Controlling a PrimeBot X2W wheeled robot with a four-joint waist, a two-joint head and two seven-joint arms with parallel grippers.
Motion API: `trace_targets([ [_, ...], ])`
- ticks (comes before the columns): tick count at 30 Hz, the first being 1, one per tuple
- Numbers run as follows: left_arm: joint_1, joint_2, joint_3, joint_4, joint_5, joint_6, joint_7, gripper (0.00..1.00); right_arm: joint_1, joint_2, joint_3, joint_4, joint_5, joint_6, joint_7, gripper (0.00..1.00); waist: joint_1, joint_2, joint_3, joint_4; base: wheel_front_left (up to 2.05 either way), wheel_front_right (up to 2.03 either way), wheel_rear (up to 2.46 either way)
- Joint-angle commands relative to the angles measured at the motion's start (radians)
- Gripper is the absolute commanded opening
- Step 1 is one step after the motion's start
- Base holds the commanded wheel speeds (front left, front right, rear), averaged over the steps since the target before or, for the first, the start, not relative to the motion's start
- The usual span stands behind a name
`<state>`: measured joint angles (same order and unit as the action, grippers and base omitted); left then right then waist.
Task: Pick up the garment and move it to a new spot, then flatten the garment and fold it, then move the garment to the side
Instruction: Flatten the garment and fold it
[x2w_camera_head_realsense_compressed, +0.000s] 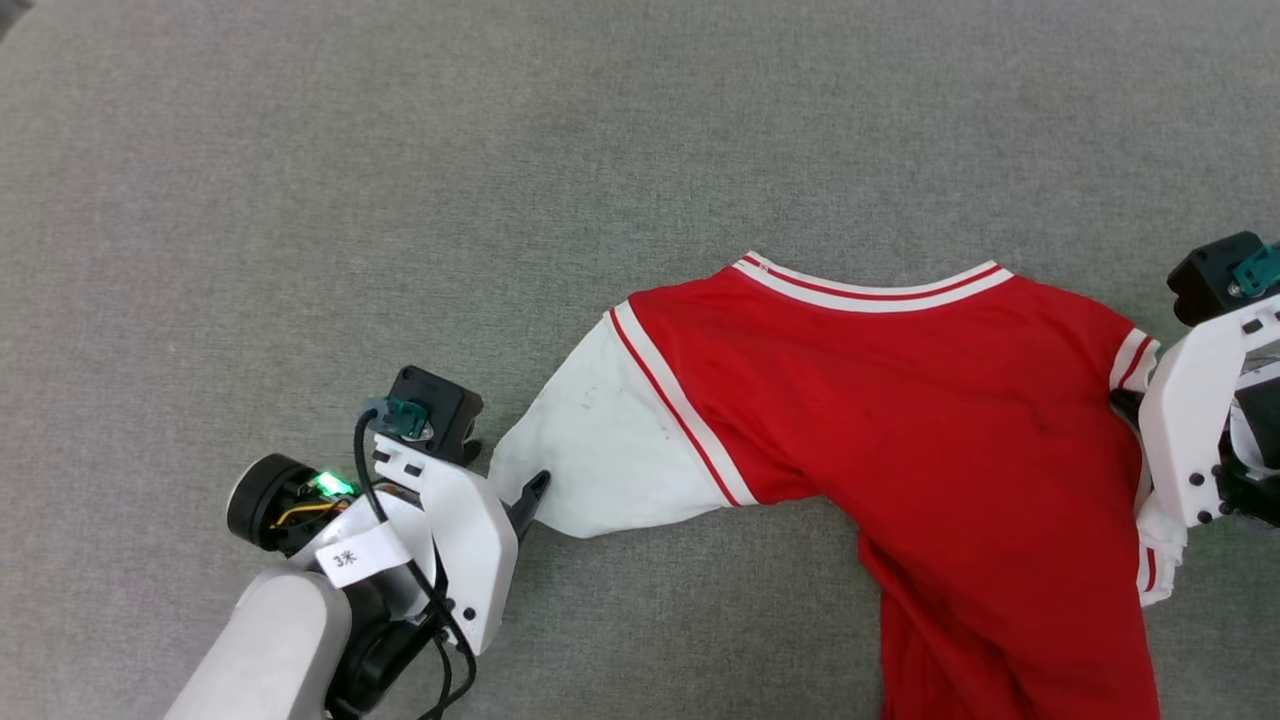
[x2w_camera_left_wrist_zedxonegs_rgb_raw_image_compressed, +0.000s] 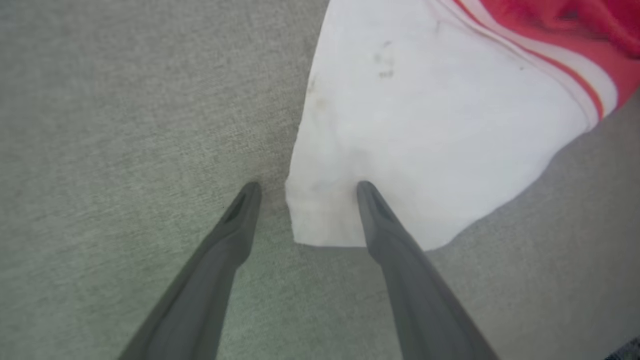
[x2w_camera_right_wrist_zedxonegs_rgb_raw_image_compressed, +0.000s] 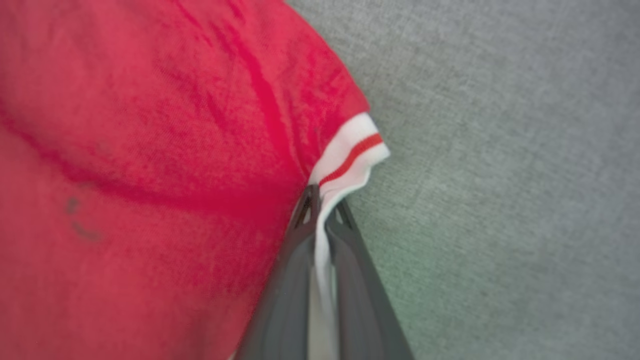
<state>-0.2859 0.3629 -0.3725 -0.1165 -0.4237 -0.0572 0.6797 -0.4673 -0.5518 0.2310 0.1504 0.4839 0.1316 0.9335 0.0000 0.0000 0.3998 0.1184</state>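
Note:
The garment lies on the grey cloth surface with its plain red side up, its striped collar toward the far side. Its white left sleeve stretches out toward my left gripper. That gripper is open: one finger lies over the sleeve's end, the other over bare surface, with the sleeve's corner between them. At the right edge, my right gripper is shut on the garment's other sleeve. In the right wrist view white cloth is pinched between the fingers, just below the red-striped band at the top of the sleeve.
The grey fabric surface runs wide and flat to the far side and to the left of the garment. The garment's lower body runs off the bottom edge of the head view.

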Motion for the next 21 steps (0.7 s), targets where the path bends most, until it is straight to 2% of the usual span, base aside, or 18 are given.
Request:
trace_targets([
  [1, -0.011, 0.003, -0.005, 0.014, 0.006, 0.006, 0.015, 1.0, 0.004, 0.011, 0.013, 0.016, 0.0, -0.002, 0.003, 0.0, 0.0, 0.0, 0.009, -0.006, 0.0, 0.0, 0.0],
  [6, -0.015, 0.003, -0.029, 0.065, 0.011, 0.01, 0.053, 1.0, -0.013, 0.017, 0.027, 0.014, 0.001, -0.002, -0.006, 0.0, 0.0, 0.0, 0.021, -0.013, 0.0, 0.0, 0.0],
  [7, -0.011, -0.002, -0.034, 0.076, 0.003, 0.008, 0.059, 0.73, -0.015, 0.018, 0.031, 0.014, 0.003, -0.002, -0.009, 0.0, 0.0, 0.0, 0.022, -0.015, 0.0, 0.0, 0.0],
  [8, -0.006, -0.006, -0.039, 0.087, -0.005, 0.003, 0.064, 0.31, -0.016, 0.02, 0.034, 0.014, 0.006, -0.002, -0.012, 0.0, 0.0, 0.0, 0.021, -0.017, 0.0, 0.0, 0.0],
  [9, -0.001, -0.012, -0.041, 0.097, -0.014, 0.002, 0.066, 0.0, -0.018, 0.021, 0.038, 0.016, 0.007, -0.002, -0.016, 0.0, 0.0, 0.0, 0.02, -0.018, 0.0, 0.0, 0.0],
  [15, 0.002, -0.015, -0.016, 0.106, -0.012, 0.014, -0.012, 0.0, -0.011, 0.016, 0.048, 0.02, 0.021, -0.001, -0.059, 0.0, 0.0, 0.0, -0.013, -0.023, 0.0, 0.0, 0.0],
  [18, -0.001, -0.004, 0.018, 0.097, 0.011, 0.049, -0.062, 0.0, -0.02, 0.01, 0.042, 0.018, 0.036, -0.001, -0.098, 0.0, 0.0, 0.0, -0.046, -0.029, 0.0, 0.0, 0.0],
  [21, 0.002, 0.001, 0.04, 0.064, 0.021, 0.06, -0.11, 0.0, -0.04, -0.004, 0.047, 0.006, 0.045, -0.001, -0.142, 0.0, 0.0, 0.0, -0.084, -0.037, 0.0, 0.0, 0.0],
])
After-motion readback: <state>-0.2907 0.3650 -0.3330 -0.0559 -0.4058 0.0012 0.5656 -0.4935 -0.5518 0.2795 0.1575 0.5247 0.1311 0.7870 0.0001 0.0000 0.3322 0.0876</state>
